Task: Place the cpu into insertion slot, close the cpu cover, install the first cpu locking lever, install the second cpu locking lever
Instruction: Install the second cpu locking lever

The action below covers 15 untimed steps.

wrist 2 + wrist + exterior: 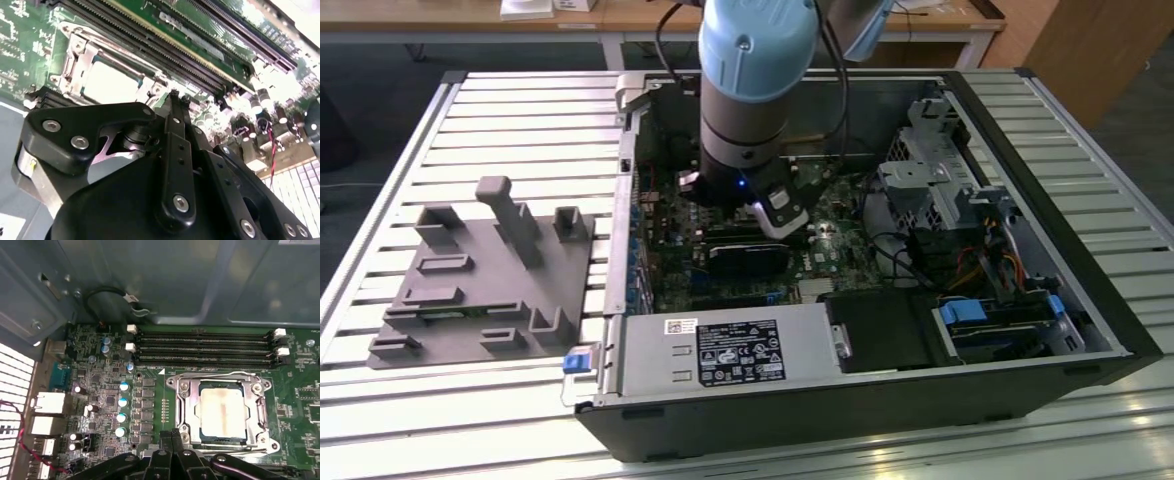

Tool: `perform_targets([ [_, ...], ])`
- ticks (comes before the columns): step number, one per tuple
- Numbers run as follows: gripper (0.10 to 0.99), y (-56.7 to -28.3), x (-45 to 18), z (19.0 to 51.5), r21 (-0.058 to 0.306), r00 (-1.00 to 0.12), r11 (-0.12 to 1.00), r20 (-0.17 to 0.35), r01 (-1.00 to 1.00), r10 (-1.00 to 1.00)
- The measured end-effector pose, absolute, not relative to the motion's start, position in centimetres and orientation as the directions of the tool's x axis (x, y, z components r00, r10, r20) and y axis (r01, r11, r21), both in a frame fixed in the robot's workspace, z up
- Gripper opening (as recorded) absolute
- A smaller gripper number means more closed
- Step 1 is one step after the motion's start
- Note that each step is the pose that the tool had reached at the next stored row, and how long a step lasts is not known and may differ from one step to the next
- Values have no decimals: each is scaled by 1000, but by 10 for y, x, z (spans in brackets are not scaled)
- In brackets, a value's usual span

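The cpu point(222, 412), a pale silvery square, lies in the insertion slot point(184, 405) on the green board. The cpu cover point(252, 412), a thin metal frame, lies flat around it. In the second wrist view the cpu point(107, 82) and cover point(75, 65) show just beyond the fingertips. My gripper point(172, 434) is shut with nothing seen between its fingers, its tips close to one corner of the socket. I cannot tell whether the tips touch a lever. In the exterior view the gripper point(774, 212) hangs low inside the open computer case point(1107, 330).
Long black memory slots point(205, 347) run along one side of the socket, with capacitors point(121, 402) and rear ports point(47, 405) on another. A black graphics card point(744, 258), the power supply point(720, 350) and drive cage point(934, 190) crowd the case. A grey fixture point(480, 280) stands at the exterior view's left.
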<state>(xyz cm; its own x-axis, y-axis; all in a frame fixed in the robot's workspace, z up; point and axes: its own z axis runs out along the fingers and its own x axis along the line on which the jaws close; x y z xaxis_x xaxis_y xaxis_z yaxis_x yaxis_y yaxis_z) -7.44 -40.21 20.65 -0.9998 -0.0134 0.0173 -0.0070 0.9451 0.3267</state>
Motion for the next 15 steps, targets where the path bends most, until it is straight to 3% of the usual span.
perform_targets([
  [15, 122, -402, -74, 225, 337, -1000, 942, 17, -7, -14],
])
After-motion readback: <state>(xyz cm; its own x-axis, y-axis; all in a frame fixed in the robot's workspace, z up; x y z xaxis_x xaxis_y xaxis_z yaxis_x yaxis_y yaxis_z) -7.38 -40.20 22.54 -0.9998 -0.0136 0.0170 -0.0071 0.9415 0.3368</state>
